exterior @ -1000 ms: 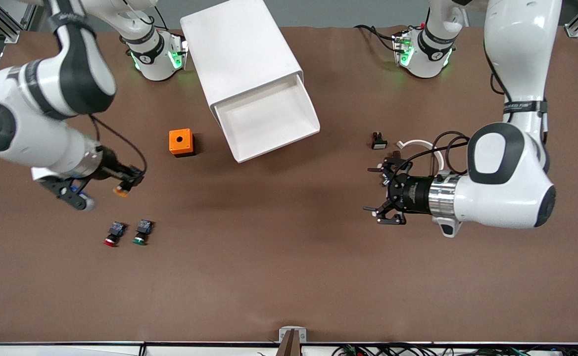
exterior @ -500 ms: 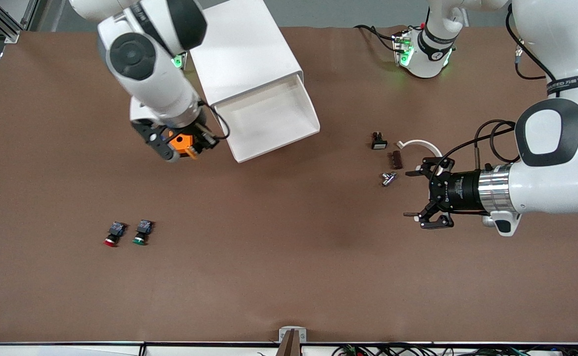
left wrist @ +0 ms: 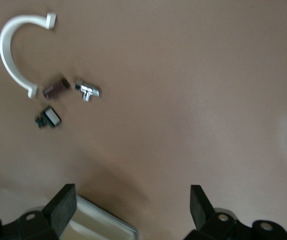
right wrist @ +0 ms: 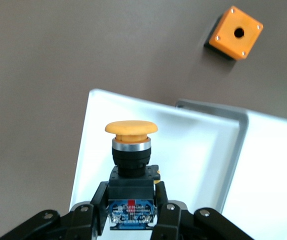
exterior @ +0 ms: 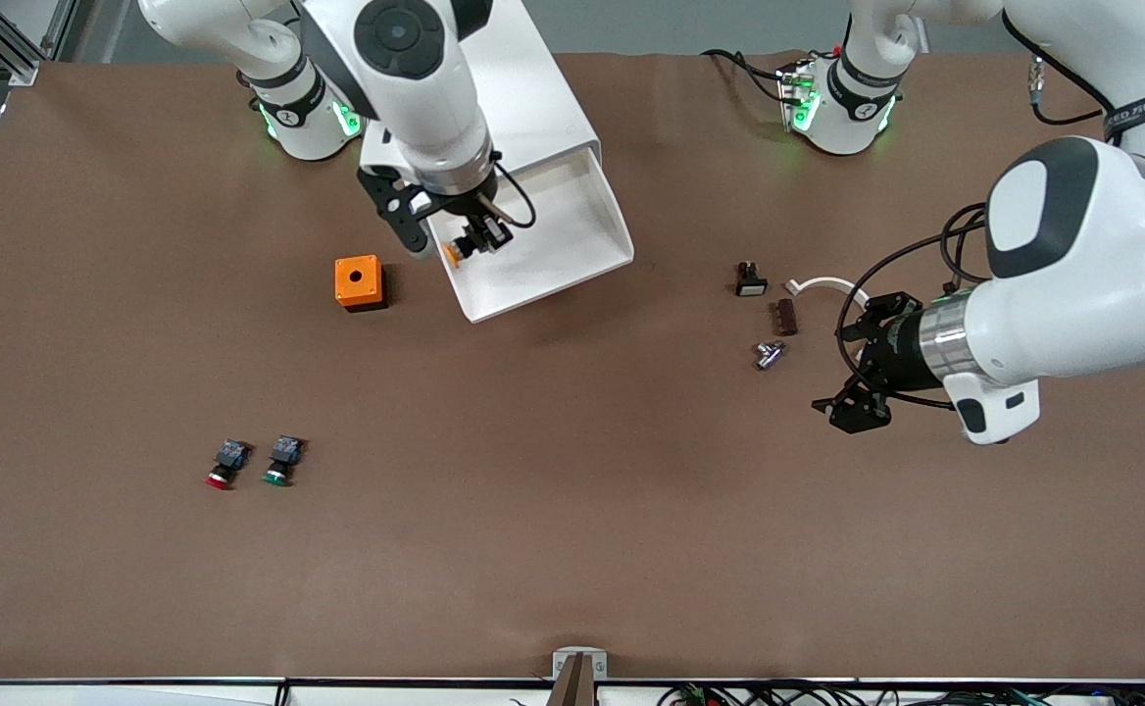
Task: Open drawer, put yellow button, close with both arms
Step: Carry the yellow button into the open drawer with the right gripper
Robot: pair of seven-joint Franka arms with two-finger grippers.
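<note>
A: Right pincer (exterior: 470, 240), upper centre of the front frame. Status?

B: Pinching the yellow button (exterior: 454, 253) by its black body. Right wrist view confirms it: cap (right wrist: 131, 128) pointing away from the camera, fingers (right wrist: 91, 212) clamped on either side of the blue block. It hangs over the drawer (exterior: 572, 221), at the corner toward the right arm's end of the worktop (exterior: 572, 510).

A: Drawer itself?

B: Pulled out of the white cabinet (exterior: 494, 88), top centre of frame. Tray interior bare and white where visible. Button is not resting in it; the pincer has it.

A: Left pincer (exterior: 852, 378)?

B: Right of centre in the front frame, over bare brown worktop, fingers spread. Left wrist view shows both tips (left wrist: 63, 205) well apart, nothing between them.

A: Loose items close to it?

B: White curved clip (exterior: 827, 285), a small brown block (exterior: 785, 316), a silver fitting (exterior: 768, 354), a small black part with a white face (exterior: 750, 279), all clustered mid-right.

A: Elsewhere?

B: Orange box (exterior: 358, 282) with a hole in its top, beside the drawer, left of it in frame. Red-capped button (exterior: 224, 465) and green-capped button (exterior: 281, 461) side by side, lower left.
</note>
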